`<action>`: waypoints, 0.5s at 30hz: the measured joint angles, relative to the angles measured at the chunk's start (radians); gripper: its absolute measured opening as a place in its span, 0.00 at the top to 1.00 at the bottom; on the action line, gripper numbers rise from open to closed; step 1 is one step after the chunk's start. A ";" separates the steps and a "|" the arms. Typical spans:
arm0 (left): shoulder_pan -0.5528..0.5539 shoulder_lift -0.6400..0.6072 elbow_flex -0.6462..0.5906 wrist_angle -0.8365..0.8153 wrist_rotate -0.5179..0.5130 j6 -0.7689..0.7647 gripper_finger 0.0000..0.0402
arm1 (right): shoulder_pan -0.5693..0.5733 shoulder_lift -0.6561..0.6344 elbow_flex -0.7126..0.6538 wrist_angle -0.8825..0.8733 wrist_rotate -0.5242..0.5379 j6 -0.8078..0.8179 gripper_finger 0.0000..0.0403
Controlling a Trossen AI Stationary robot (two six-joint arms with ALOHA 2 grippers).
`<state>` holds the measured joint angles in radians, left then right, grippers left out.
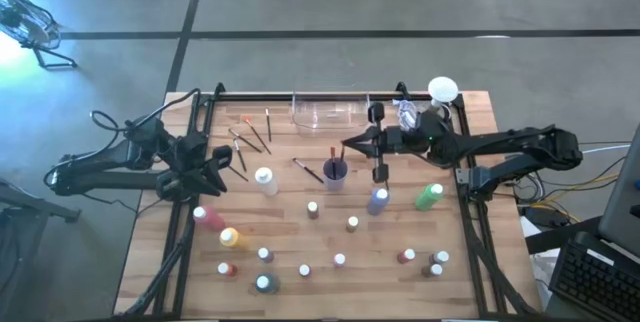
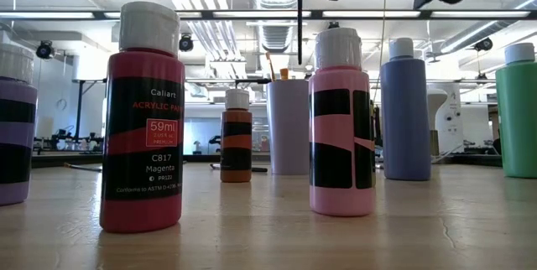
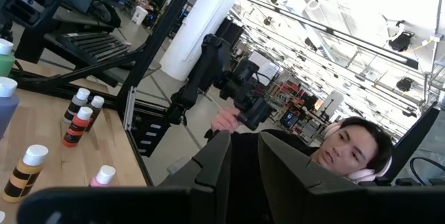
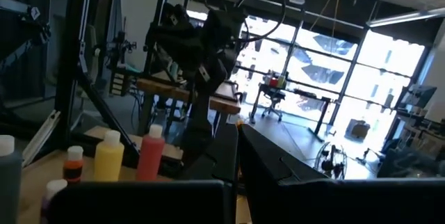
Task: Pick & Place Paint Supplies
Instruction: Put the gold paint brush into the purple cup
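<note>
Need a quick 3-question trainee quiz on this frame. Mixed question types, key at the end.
1. True or false: the left claw hovers over the purple cup.
2. What hangs from the shut right claw? A) paintbrush B) bottle C) nothing
3. Fill in: the nearest bottle in the low view is labelled ____.
Key: 1 false, it waits at the table's left side; 2 A; 3 Magenta.

A clear plastic tray [image 1: 328,112] sits at the far edge of the wooden table [image 1: 150,252]. Just right of the tray, a round white head on a stem. A person [image 3: 348,151] beyond the table wears headphones.
</note>
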<state>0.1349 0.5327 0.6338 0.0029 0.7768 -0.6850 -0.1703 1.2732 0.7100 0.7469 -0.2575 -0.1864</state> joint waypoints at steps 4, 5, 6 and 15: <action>0.000 0.000 0.000 0.000 0.000 0.000 0.80 | 0.000 0.024 -0.045 0.099 0.051 0.003 0.98; 0.000 0.000 0.000 0.000 0.000 0.000 0.80 | 0.000 0.035 -0.053 0.118 0.055 0.004 0.98; 0.000 0.000 0.000 0.000 0.000 0.000 0.80 | -0.001 0.048 -0.061 0.133 0.055 0.007 0.98; 0.000 0.000 0.000 0.000 0.000 0.000 0.80 | -0.003 0.199 -0.061 0.229 0.086 0.017 0.98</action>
<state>0.1347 0.5323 0.6338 0.0032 0.7769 -0.6851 -0.1730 1.4722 0.6487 0.9764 -0.1719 -0.1698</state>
